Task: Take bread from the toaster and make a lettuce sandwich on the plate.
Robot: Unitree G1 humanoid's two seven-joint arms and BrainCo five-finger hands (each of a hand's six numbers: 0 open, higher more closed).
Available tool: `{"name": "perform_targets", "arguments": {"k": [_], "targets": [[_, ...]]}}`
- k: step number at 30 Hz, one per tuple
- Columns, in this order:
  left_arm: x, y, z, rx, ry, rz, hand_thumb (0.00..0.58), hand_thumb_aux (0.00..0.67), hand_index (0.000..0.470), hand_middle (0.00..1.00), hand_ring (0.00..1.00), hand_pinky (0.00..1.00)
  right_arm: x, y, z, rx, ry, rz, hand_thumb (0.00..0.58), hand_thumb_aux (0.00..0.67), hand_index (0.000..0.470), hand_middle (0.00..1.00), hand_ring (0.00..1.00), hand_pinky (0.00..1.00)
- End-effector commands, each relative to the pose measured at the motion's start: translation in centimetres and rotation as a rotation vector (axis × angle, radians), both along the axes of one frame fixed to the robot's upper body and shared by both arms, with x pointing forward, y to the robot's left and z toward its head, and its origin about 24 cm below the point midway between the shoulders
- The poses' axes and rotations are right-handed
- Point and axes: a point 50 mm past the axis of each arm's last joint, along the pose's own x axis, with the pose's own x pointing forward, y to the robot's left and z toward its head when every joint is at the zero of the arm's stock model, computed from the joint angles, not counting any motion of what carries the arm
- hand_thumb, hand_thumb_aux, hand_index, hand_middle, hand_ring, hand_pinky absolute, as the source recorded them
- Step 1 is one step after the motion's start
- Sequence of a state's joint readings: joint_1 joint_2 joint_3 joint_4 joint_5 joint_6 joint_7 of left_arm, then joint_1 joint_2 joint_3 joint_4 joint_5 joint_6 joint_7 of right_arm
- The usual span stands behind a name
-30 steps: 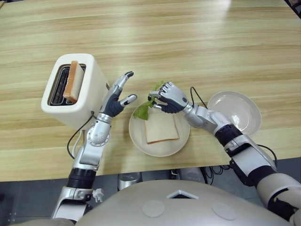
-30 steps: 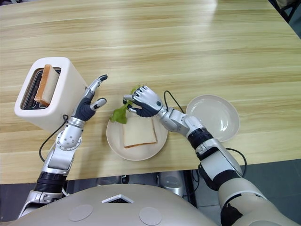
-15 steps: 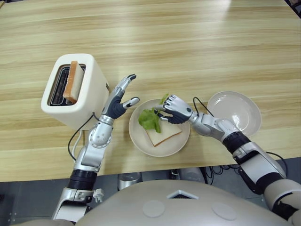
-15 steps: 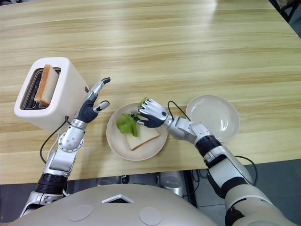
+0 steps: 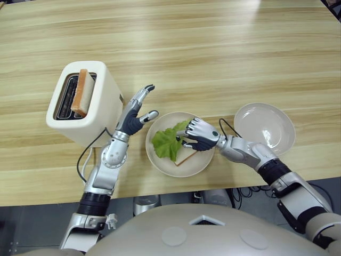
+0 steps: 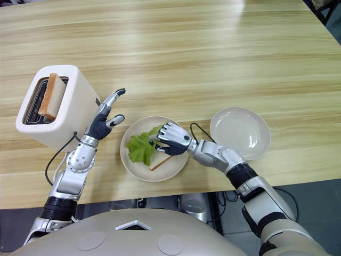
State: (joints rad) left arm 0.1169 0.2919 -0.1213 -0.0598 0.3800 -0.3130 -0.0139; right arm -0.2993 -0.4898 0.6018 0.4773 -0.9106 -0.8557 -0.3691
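A pale wood-grain tabletop is spread across the scene. At left a toaster is stood, a bread slice upright in one slot. Just right, the left robot hand is held released, fingers spread. On the plate, lettuce is laid over a second slice and pinched by the right robot hand. Another plate is set at right. Dark floor is seen below the near edge.

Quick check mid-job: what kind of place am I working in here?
Likely a kitchen-style setup, perhaps staged: a toaster with a bread slice in its slot, a plate holding lettuce over another slice, on a wooden table.
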Motion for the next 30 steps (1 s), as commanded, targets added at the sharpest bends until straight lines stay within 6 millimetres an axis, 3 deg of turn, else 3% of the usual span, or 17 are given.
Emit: {"name": "perform_targets", "arguments": {"k": [1, 10, 20, 21, 22, 23, 27, 28, 30], "targets": [[0.0, 0.0, -0.2, 0.002, 0.014, 0.001, 0.000, 0.000, 0.000, 0.00, 0.00, 0.00, 0.4, -1.1, 0.1, -0.028, 0.000, -0.040, 0.580, 0.670, 0.460, 1.00, 1.00, 1.00], [0.0, 0.3, -0.5, 0.011, 0.022, 0.007, 0.000, 0.000, 0.000, 0.00, 0.00, 0.00, 1.3, -2.8, 0.2, -0.071, -0.013, -0.102, 0.580, 0.670, 0.460, 1.00, 1.00, 1.00], [0.1, 0.3, -0.4, 0.013, 0.020, 0.005, 0.000, 0.000, 0.000, 0.00, 0.00, 0.00, 0.9, -2.8, 0.0, -0.068, 0.010, -0.097, 0.580, 0.670, 0.460, 1.00, 1.00, 1.00], [0.1, 0.3, -0.4, 0.014, 0.020, 0.006, 0.000, 0.000, 0.000, 0.00, 0.00, 0.00, 0.8, -2.8, 0.0, -0.069, 0.014, -0.095, 0.570, 0.581, 0.399, 1.00, 1.00, 1.00], [0.1, 0.4, -0.4, 0.013, 0.021, 0.006, 0.000, 0.000, 0.000, 0.00, 0.00, 0.00, 0.8, -2.8, -0.1, -0.067, 0.019, -0.098, 0.500, 0.420, 0.289, 0.99, 0.99, 0.99], [0.1, 0.4, -0.4, 0.011, 0.023, 0.006, 0.000, 0.000, 0.000, 0.00, 0.00, 0.00, 0.7, -2.9, -0.2, -0.069, 0.026, -0.101, 0.462, 0.368, 0.253, 0.97, 0.97, 0.97], [0.1, 0.4, -0.5, 0.010, 0.026, 0.009, 0.000, 0.000, 0.000, 0.00, 0.00, 0.00, 0.6, -3.2, -0.3, -0.072, 0.033, -0.109, 0.441, 0.342, 0.235, 0.96, 0.96, 0.96], [0.0, 0.4, -0.5, 0.010, 0.026, 0.011, 0.000, 0.000, 0.000, 0.00, 0.00, 0.00, 0.5, -3.3, -0.3, -0.071, 0.034, -0.111, 0.405, 0.302, 0.207, 0.96, 0.96, 0.96], [0.0, 0.4, -0.6, 0.012, 0.025, 0.017, 0.000, 0.000, 0.000, 0.00, 0.00, 0.00, 0.5, -3.7, -0.1, -0.061, 0.019, -0.122, 0.390, 0.286, 0.197, 0.96, 0.96, 0.96]]}}
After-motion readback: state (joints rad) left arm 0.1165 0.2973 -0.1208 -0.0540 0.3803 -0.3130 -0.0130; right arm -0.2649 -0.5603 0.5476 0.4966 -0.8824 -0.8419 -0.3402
